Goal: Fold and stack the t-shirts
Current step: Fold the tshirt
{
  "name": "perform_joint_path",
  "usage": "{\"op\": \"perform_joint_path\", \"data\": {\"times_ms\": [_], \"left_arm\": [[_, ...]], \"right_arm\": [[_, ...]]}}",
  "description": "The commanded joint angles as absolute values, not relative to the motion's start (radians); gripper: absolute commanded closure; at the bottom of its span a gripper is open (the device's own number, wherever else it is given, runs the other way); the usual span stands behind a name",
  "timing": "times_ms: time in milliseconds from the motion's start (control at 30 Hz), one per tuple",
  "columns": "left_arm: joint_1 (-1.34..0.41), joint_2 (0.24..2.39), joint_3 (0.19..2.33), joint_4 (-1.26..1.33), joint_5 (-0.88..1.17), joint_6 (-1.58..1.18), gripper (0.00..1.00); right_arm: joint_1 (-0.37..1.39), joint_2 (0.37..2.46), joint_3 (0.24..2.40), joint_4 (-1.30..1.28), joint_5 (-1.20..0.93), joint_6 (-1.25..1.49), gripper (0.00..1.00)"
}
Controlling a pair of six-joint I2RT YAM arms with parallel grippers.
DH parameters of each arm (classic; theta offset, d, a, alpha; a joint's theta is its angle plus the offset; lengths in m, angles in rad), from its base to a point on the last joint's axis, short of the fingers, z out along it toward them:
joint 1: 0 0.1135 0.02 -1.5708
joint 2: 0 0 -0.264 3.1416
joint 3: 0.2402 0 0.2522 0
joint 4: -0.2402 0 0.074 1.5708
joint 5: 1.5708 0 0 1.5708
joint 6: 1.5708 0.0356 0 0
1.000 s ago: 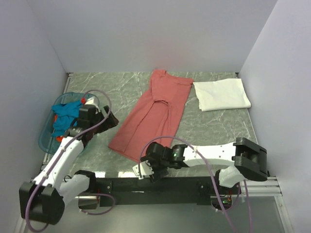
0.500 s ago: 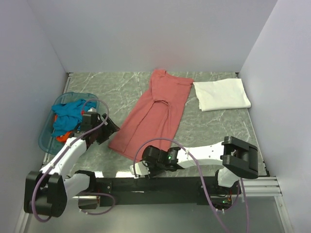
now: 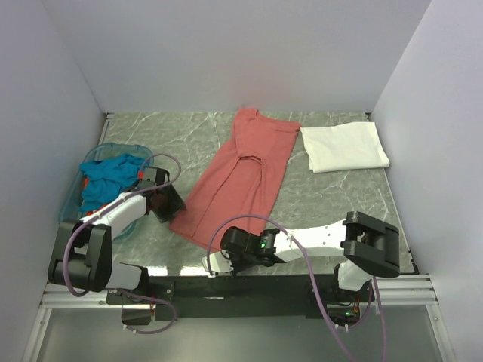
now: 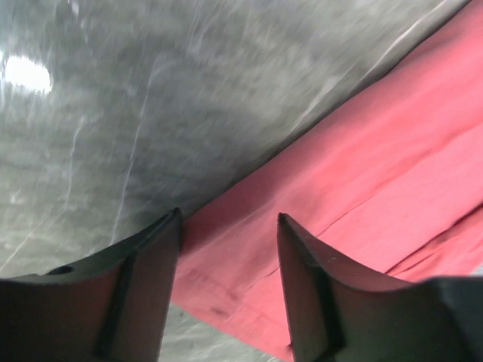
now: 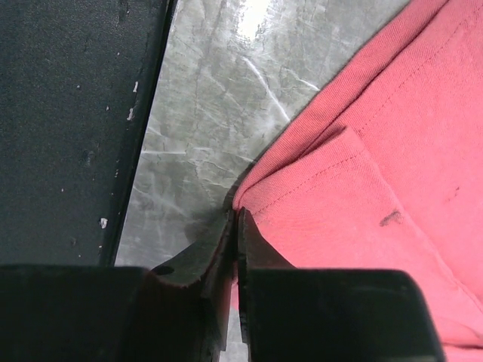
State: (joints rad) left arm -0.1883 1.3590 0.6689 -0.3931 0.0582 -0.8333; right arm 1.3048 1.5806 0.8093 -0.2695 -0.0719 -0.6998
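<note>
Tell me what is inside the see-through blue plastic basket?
A crumpled teal-blue cloth shirt fills the translucent blue plastic basket, with bits of orange cloth peeking out. Anything underneath is covered.

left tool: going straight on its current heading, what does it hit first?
The dusty-red t-shirt: the open left tool points at its edge, which lies on the table. Depth is unclear, so it may meet cloth and table almost together.
</note>
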Motion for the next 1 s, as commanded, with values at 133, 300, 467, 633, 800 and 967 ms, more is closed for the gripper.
{"op": "perform_joint_path", "data": {"times_ms": [133,300,467,633,800,967], "left_arm": [[-0.261,1.345,0.690,-0.494,0.023,-0.836,0.57],[-0.287,1.307,0.681,-0.543,0.046,-0.834,0.96],[-0.339,1.205,0.650,-0.586,0.094,-0.883,1.00],[-0.472,1.095,0.583,-0.603,0.162,-1.005,0.99],[-0.639,1.016,0.514,-0.562,0.195,-1.162,0.99],[-0.759,1.002,0.506,-0.543,0.152,-1.242,0.97]], "right_arm": [[1.310,1.517,0.772,-0.325,-0.107,-0.718,0.93],[1.310,1.460,0.749,-0.374,-0.129,-0.741,0.96],[1.312,1.358,0.710,-0.472,-0.187,-0.802,0.98],[1.310,1.223,0.657,-0.589,-0.212,-0.894,0.99],[1.310,1.138,0.631,-0.719,-0.244,-0.956,1.00],[1.310,1.082,0.609,-0.755,-0.258,-0.959,1.00]]}}
